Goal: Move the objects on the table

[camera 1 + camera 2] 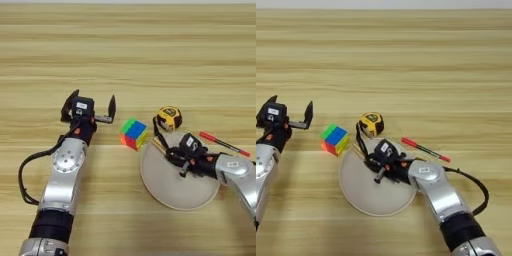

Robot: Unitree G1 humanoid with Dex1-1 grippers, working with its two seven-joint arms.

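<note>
Table lot, left to right: two grippers, four loose objects, one plate.

Left gripper (94, 104): fingers spread wide, empty, just left of the puzzle cube (134, 133). Tape measure (169, 117): at the plate's (172, 192) far rim, strap trailing onto it. Chopsticks (158, 145): on the plate's far-left edge. Right gripper (176, 157): over the plate, tips at the chopsticks; fingers closed. Red pen (224, 144): on the table (125, 50), right of the plate. Advice: pinch the thin chopsticks squarely, clear of the strap.

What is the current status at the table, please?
Left gripper open, beside puzzle cube, not touching. Right gripper over plate near chopsticks. Tape measure and red pen on table. Nothing blocking.
</note>
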